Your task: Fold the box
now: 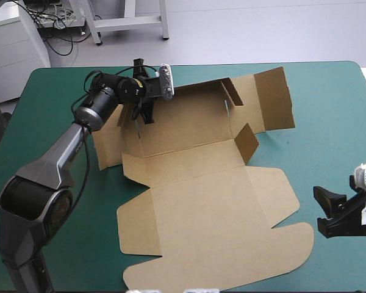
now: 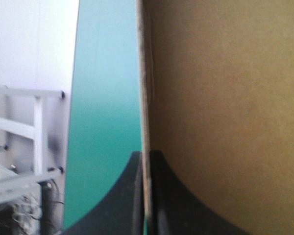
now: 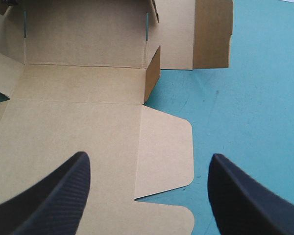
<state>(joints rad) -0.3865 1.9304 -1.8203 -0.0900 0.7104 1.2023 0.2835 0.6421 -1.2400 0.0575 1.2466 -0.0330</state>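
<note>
Currently my left gripper (image 1: pixel 141 116), upper left, is clamped on a wall edge of the box (image 1: pixel 201 207), which lies mostly flat mid-frame, so I'd raise that wall slowly along its crease, with the partly open right gripper (image 1: pixel 320 207) parked lower right on bare cover (image 1: pixel 329 91), its right edge close by.

Bare tabletop (image 1: pixel 335 122) at the frame's right lies open before my right pincer (image 1: pixel 317 207); the box (image 1: pixel 201 201), flaps raised, blocks the centre.

Robotics lab, white cabinet (image 1: pixel 12 46), tangled cables (image 1: pixel 60 29)
</note>
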